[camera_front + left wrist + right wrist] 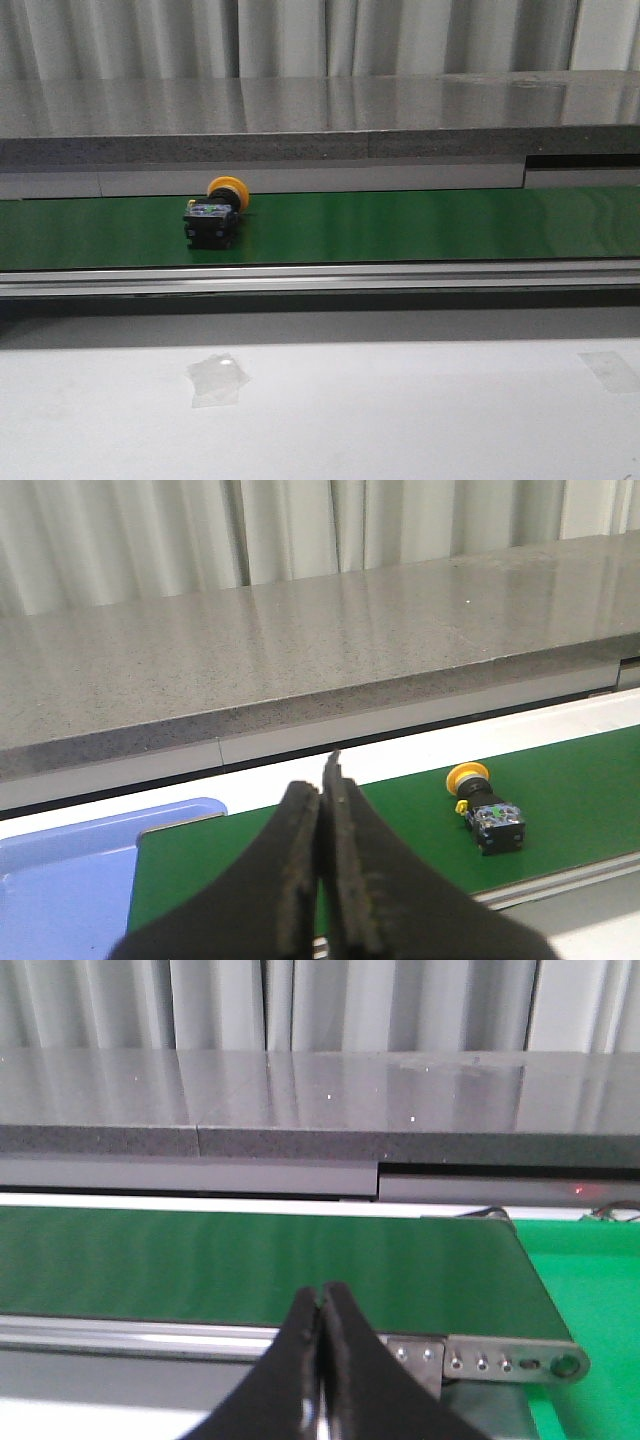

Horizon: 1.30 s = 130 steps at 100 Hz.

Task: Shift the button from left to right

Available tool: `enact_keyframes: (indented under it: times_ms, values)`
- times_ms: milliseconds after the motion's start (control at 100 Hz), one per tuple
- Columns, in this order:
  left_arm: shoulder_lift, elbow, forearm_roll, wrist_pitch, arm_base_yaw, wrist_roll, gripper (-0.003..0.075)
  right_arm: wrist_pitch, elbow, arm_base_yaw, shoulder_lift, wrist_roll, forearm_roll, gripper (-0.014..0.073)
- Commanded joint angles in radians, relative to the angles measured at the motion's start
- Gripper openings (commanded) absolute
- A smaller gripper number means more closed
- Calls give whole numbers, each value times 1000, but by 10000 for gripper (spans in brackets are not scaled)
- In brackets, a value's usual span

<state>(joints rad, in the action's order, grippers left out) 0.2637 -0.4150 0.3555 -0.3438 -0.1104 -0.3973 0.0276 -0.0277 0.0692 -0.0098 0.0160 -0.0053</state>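
The button [213,213] lies on its side on the green belt [420,225], left of the middle, its yellow-orange cap pointing away and its black body toward me. The left wrist view shows the button [487,807] as well, off to one side of my left gripper [322,785]. That gripper is shut, empty, and held above the belt's left end. My right gripper [322,1300] is shut too, with nothing in it, near the belt's right end [500,1260]. Neither gripper appears in the front view.
A blue tray [70,870] sits off the belt's left end. A bright green surface [590,1290] lies past the right end. A grey stone ledge [320,115] runs behind the belt, a metal rail [320,278] along its front, and a white table [400,410] lies nearer.
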Motion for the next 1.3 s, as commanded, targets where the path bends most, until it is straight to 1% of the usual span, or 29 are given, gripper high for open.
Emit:
enact_keyframes:
  times_ms: [0,100,240,370,510,710,920,990,1080,1290]
  values:
    - [9,-25,11,74,-7,2,-20,-141,16,1,-19,-2,-8,-68]
    - [9,-25,11,74,-7,2,-20,-169,32,1,-18,0,12,-68]
    - [9,-25,11,74,-7,2,-20,-95,100,1,-12,0,49,-68]
    - [9,-25,11,74,-7,2,-20,67,205,1,29,0,52,-68]
    - [9,-25,11,74,-7,2,-20,252,344,1,131,0,52,-68]
    - [9,-25,11,74,-7,2,-20,500,562,1,363,0,65,-68]
    - [9,-25,11,74,-7,2,-20,726,788,1,638,0,75,-68]
    - [9,-25,11,74,-7,2,-20,763,845,1,713,0,75,-68]
    - [9,-25,11,74,-7,2,-20,775,888,1,786,0,85,-68]
    - [9,-25,11,74,-7,2,-20,774,897,1,876,0,88,-68]
